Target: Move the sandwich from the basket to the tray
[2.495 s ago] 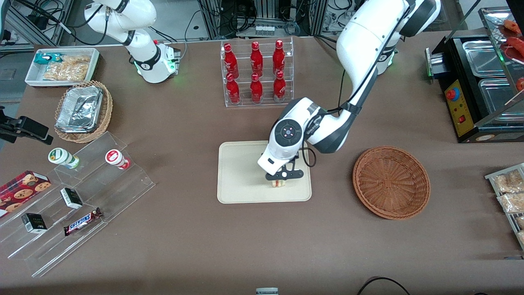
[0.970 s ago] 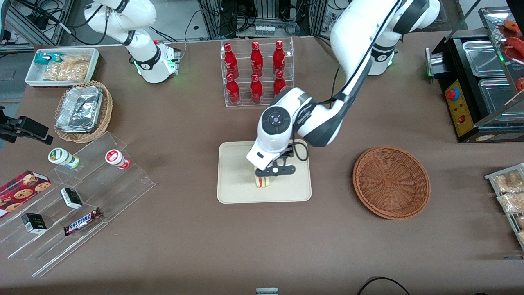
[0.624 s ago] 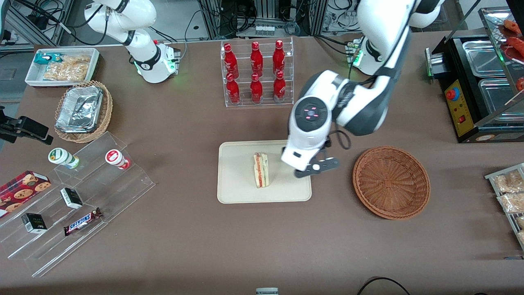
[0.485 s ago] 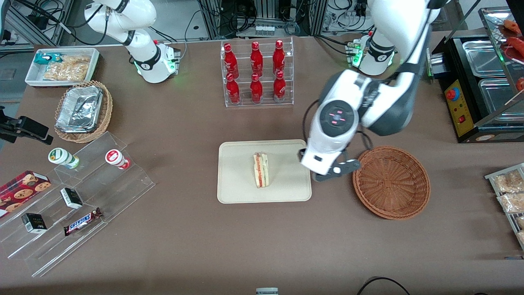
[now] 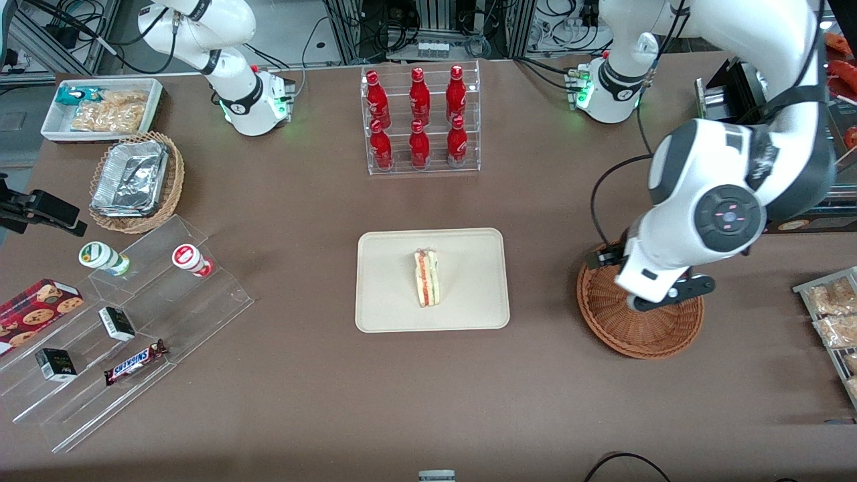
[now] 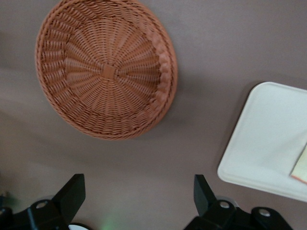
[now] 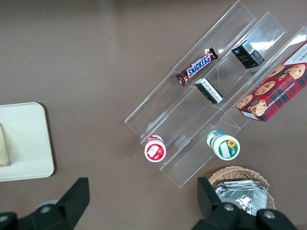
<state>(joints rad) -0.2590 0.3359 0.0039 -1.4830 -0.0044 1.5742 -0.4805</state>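
Front view: sandwich (image 5: pixel 426 278) is sitting on its edge mid-tray (image 5: pixel 388 301), well apart from the jaws. Gripper (image 5: pixel 659 299) is hanging over the basket (image 5: pixel 629 335), fingers (image 6: pixel 72 196) spread wide, holding nothing, toward the working arm's end of the table.

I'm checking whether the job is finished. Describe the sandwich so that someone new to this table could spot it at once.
Start at the rack of red bottles and come nearer the front camera to the cream tray. The sandwich rests on it, alone: a pale bread wedge with red and green filling. The open end effector hangs above the brown wicker basket.
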